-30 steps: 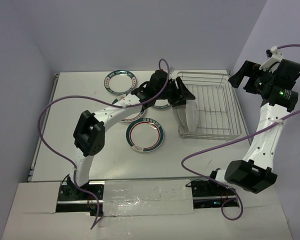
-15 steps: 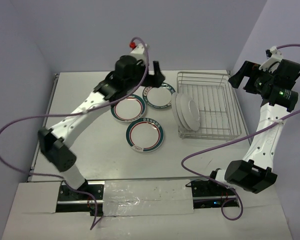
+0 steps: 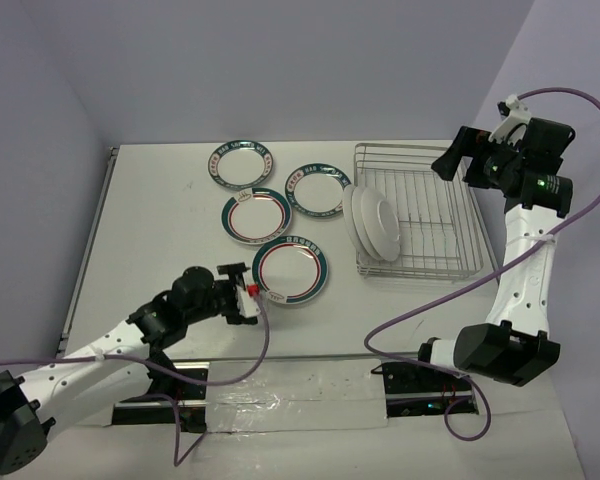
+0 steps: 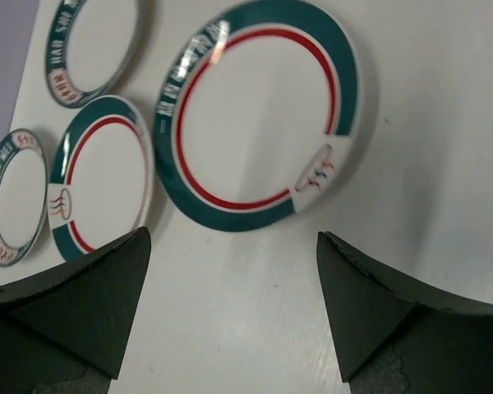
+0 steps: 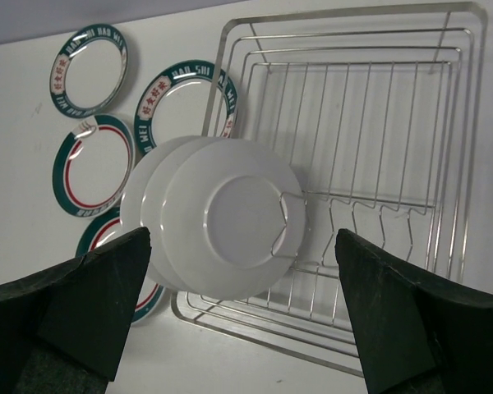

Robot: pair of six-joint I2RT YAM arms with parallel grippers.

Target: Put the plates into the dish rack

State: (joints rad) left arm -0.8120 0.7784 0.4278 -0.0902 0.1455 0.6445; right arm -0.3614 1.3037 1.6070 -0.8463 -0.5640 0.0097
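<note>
Three plates (image 3: 377, 226) stand on edge at the left end of the wire dish rack (image 3: 427, 262), plain white undersides showing in the right wrist view (image 5: 222, 217). Several more plates lie flat on the table to its left. The nearest one (image 3: 291, 270) has a green rim and red ring. My left gripper (image 3: 242, 293) is open and empty, low over the table just left of that plate (image 4: 259, 115). My right gripper (image 3: 456, 161) is open and empty, held high over the rack's (image 5: 378, 123) back right.
A green-rimmed plate (image 3: 255, 215) and two plates with lettered rims (image 3: 240, 163) (image 3: 317, 190) lie behind the nearest one. The rack's right part holds only bare wires. Purple cables trail from both arms. The table's front edge is close behind my left gripper.
My left arm has let go of a plate at the rack, swung back and dropped low beside the nearest flat plate. My right gripper shifted slightly left.
</note>
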